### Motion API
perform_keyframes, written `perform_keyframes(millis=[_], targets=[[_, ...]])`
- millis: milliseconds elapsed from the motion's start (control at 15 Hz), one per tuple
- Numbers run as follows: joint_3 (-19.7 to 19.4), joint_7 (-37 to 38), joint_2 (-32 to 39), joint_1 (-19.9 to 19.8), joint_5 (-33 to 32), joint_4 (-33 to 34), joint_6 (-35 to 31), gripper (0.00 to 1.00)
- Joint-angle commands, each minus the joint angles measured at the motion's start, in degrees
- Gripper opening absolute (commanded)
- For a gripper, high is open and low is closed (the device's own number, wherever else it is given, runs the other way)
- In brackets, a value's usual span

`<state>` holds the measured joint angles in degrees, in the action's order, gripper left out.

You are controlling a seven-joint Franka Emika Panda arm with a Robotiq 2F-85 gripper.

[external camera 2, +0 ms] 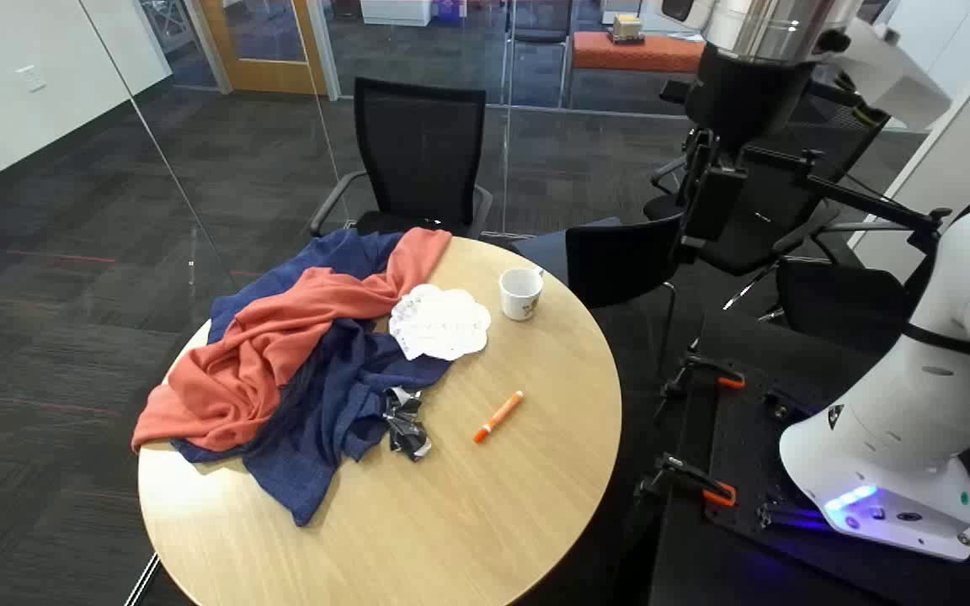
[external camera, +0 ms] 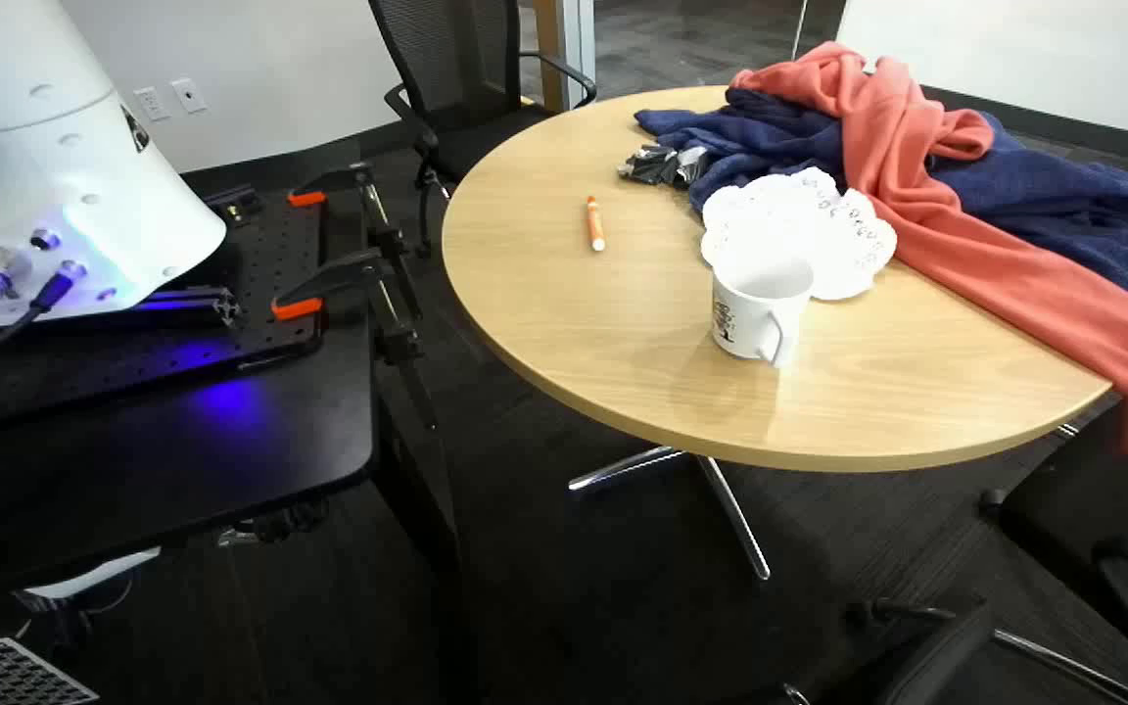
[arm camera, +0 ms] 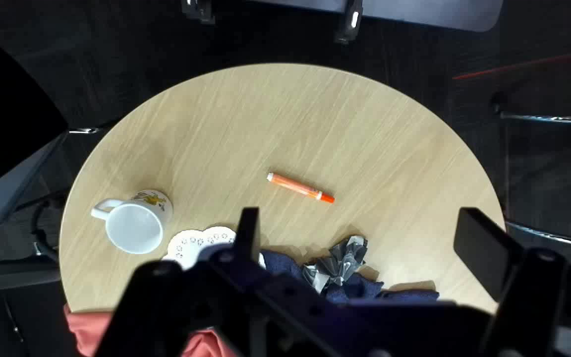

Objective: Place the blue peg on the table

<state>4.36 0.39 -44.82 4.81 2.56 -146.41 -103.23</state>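
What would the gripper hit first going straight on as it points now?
Probably the table, near the marker: the gripper points down, jaws open. Depth is unclear, so it might touch the marker first.

In an exterior view, the round worktop (external camera: pixel 544 264) carries an orange marker (external camera: pixel 594 223), an upright white mug (external camera: pixel 745 328) near a scalloped doily (external camera: pixel 799 225), and coral cloth (external camera: pixel 995 264) draped across navy cloth (external camera: pixel 1044 186).

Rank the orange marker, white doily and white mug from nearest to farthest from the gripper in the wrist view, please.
1. Orange marker, near the picture's middle.
2. White doily, left and below it, partly hidden by the gripper.
3. White mug, farther left, toward the table's edge.
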Motion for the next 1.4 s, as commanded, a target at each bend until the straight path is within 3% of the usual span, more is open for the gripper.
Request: perform_keyframes(millis=[0,600,1333], targets=[[0.0,0.0,0.0,0.0,0.0,0.1,0.1,1.00],[-0.2,-2.9,3.8,1.1,-0.1,0.3,-3.0,1.00],[-3.2,-18.5,20.8,2.4,-1.9,-3.6,-29.2,1.00]])
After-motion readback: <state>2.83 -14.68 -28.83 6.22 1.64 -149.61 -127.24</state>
